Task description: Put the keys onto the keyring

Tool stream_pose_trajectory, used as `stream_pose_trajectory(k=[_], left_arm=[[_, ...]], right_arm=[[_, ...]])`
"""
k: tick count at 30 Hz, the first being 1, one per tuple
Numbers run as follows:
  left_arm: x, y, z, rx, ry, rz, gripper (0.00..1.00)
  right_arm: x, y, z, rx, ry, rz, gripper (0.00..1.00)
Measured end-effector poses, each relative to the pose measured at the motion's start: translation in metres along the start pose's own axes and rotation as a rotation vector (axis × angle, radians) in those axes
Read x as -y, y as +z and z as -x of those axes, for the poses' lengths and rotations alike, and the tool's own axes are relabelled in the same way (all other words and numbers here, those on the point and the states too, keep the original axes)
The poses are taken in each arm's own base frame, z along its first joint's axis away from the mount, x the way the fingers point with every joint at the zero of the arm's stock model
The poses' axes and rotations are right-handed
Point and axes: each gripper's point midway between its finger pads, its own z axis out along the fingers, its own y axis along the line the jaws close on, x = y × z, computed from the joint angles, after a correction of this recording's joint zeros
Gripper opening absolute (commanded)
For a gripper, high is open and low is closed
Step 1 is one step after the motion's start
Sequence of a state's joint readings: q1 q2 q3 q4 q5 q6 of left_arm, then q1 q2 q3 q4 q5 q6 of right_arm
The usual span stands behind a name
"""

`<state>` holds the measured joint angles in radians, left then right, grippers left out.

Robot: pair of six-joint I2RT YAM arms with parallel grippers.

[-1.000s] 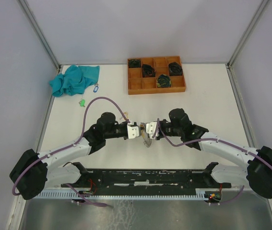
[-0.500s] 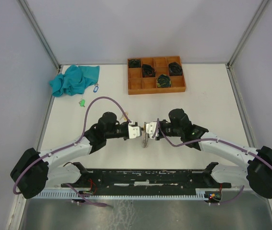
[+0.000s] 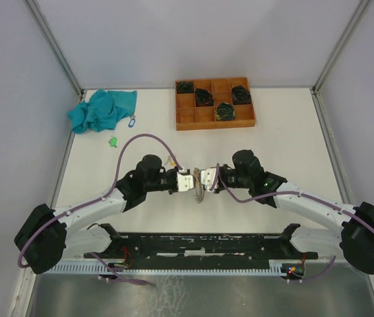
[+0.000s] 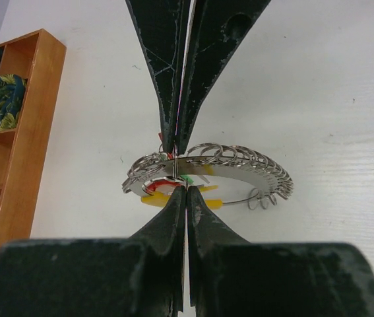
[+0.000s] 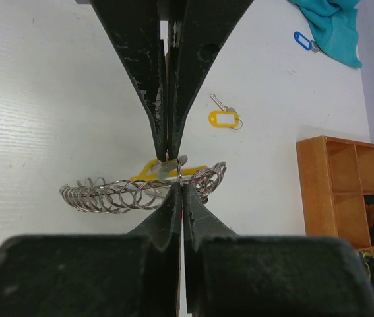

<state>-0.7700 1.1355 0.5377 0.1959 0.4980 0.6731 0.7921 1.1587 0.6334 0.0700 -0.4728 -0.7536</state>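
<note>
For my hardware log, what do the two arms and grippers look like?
The left arm and right arm have white links and black joints, each with a purple cable. The left gripper and right gripper have black, tapered, scuffed fingers.

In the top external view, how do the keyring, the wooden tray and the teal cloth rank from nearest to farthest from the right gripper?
1. keyring: directly at the fingertips of the right gripper, near the middle of the table.
2. wooden tray: ahead of the gripper, at the far edge.
3. teal cloth: in the far left corner.
</note>
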Motion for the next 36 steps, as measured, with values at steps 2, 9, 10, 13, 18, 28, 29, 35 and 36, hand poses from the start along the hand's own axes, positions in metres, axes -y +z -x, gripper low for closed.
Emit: stream_pose_trajectory(k=[2,9,10,13,18,28,29,35,36], left_arm=[[0.0,0.0,0.0,0.0,0.0,-0.001,0.03],[-0.002,-0.003,0.004,0.009,0.008,0.011,0.03],[-0.003,-0.003,0.006,0.012,0.011,0.014,0.03],[-0.006,-0.006,0.01,0.02,0.018,0.027,0.03],[-0.007,-0.006,0.01,0.02,0.021,0.035,0.03],[-0.008,-0.006,0.011,0.023,0.022,0.035,0.03],[-0.008,-0.006,0.011,0.024,0.023,0.036,0.03],[-0.008,-0.006,0.012,0.027,0.025,0.038,0.03],[-0.008,-0.006,0.012,0.027,0.025,0.038,0.03]], right_arm=[[0.001,0.0,0.001,0.003,-0.001,-0.001,0.01],[0.002,0.0,0.0,-0.004,-0.008,-0.008,0.01],[0.002,0.0,0.0,-0.004,-0.009,-0.009,0.01],[0.002,0.0,-0.002,-0.009,-0.013,-0.009,0.01],[0.002,0.0,-0.002,-0.01,-0.014,-0.006,0.01],[0.001,0.0,-0.002,-0.01,-0.014,-0.006,0.01],[0.002,0.0,-0.002,-0.01,-0.014,-0.006,0.01],[0.003,-0.001,-0.004,-0.021,-0.014,-0.016,0.01],[0.003,-0.001,-0.004,-0.021,-0.013,-0.016,0.01]])
